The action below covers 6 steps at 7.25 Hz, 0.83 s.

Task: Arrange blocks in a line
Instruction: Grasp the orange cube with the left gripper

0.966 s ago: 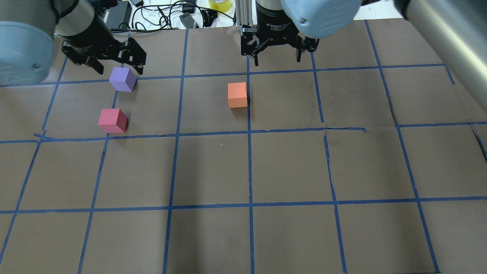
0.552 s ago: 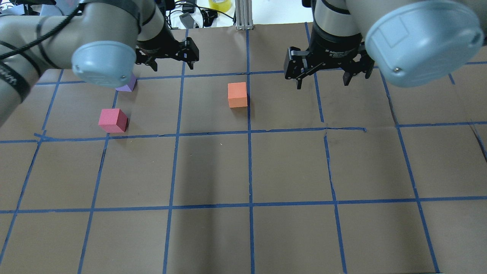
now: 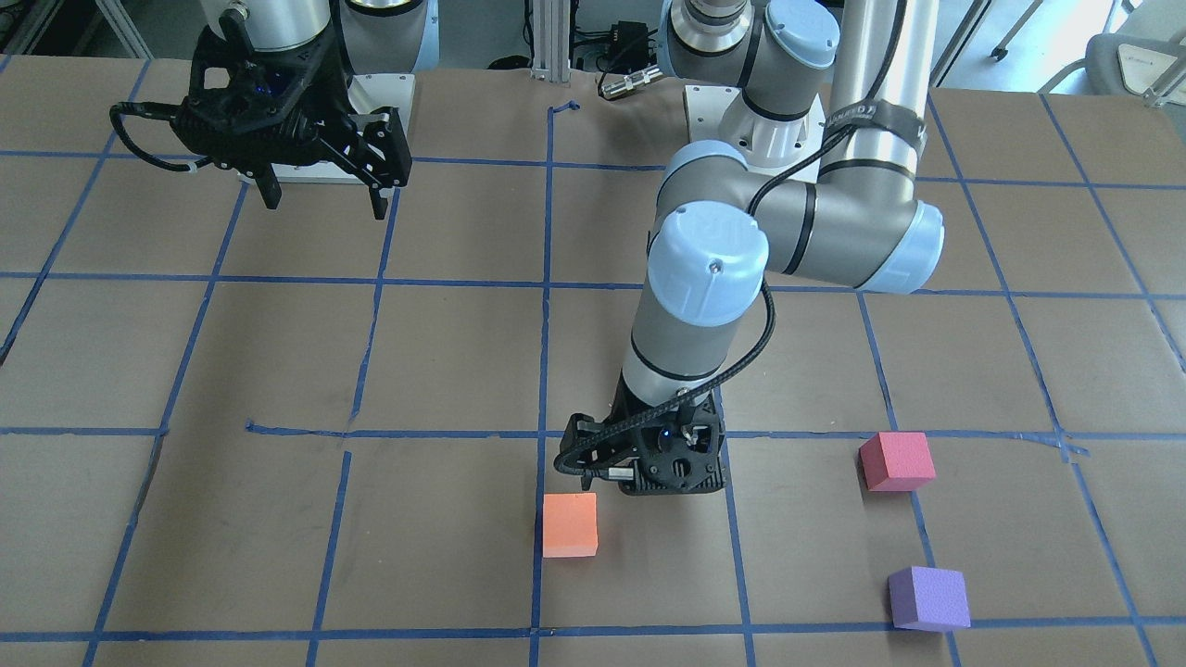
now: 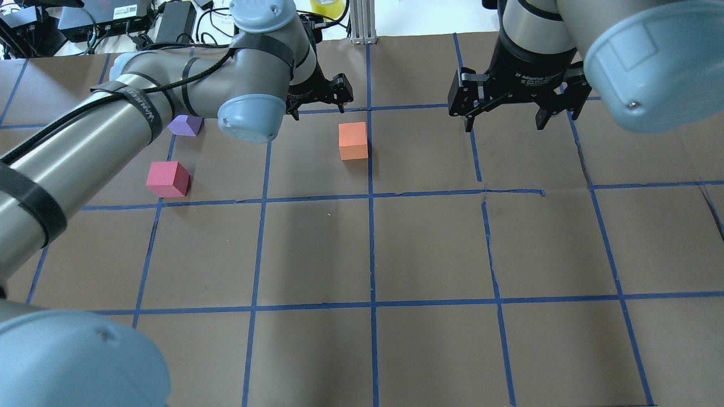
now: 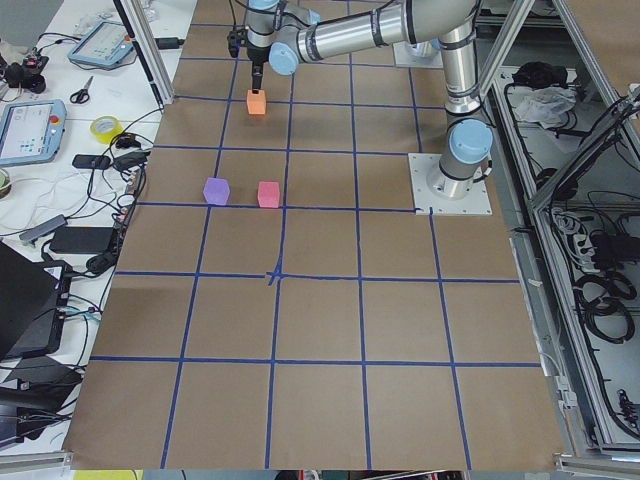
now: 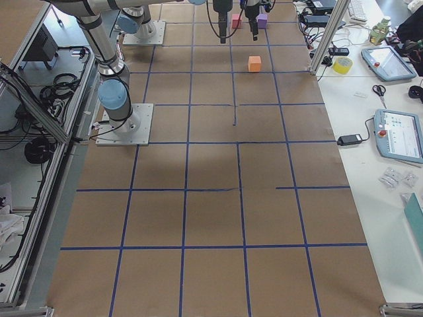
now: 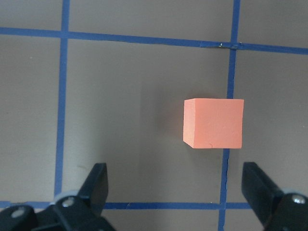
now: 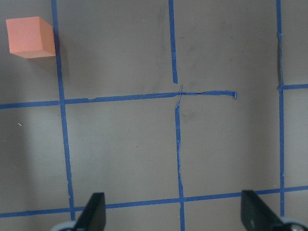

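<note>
The table [image 4: 430, 249] fills the overhead view. It is covered in flat brown paper ruled into squares with blue tape; the tape is torn and lifted near the middle, right of center.

The left arm [image 4: 113, 130], smooth grey metal with pale blue caps, reaches from the lower left to the upper middle. The right arm [image 4: 639, 56] enters at the upper right.

The left gripper [image 7: 175, 180] is black and hard-edged, with its jaws spread wide and holding nothing. It hovers near the orange block [image 4: 353, 141]. The right gripper [image 4: 503, 121] is also spread wide and empty, over bare paper at the upper right.

The three blocks are small matte foam cubes with crisp edges. The orange one sits upper middle, touching a vertical tape line. The red block [image 4: 167, 179] sits at the left, and the purple block [image 4: 185, 125] is just above it, half hidden by the left arm.

The main risk is alignment. In the left wrist view the orange block lies off center, nearer the right-hand finger. A straight descent would probably land that finger on its edge, tipping or shoving the light foam. Too firm a squeeze could dent it. Sliding it across the lifted tape might snag and turn it out of line.
</note>
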Tool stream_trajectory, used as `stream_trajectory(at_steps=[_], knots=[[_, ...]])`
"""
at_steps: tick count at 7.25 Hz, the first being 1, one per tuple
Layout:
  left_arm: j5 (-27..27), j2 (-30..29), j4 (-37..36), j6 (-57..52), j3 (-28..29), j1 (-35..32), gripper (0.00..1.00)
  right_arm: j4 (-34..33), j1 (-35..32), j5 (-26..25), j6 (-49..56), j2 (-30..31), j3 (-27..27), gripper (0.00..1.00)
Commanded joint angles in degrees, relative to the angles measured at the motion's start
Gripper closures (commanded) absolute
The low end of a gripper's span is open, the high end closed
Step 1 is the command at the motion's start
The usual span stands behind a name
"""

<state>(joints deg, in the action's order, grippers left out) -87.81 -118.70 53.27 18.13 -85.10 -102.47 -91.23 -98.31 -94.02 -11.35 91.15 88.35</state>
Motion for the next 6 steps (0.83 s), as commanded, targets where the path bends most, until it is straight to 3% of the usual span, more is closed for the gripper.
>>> stream_trajectory(at_steps=[1,3,6], knots=[[0.0,-6.1,-0.5,5.2,4.5,-2.5,0.00,-0.2,0.3,0.3,0.2,-0.2,0.0,0.00],[1.4,-8.9,-2.3,13.1,4.5,-2.6,0.00,-0.3,0.3,0.1,0.2,-0.2,0.0,0.00],[3.0,-12.0,-4.4,13.5,4.6,-2.6,0.00,-0.3,0.3,0.1,0.2,-0.2,0.1,0.00]])
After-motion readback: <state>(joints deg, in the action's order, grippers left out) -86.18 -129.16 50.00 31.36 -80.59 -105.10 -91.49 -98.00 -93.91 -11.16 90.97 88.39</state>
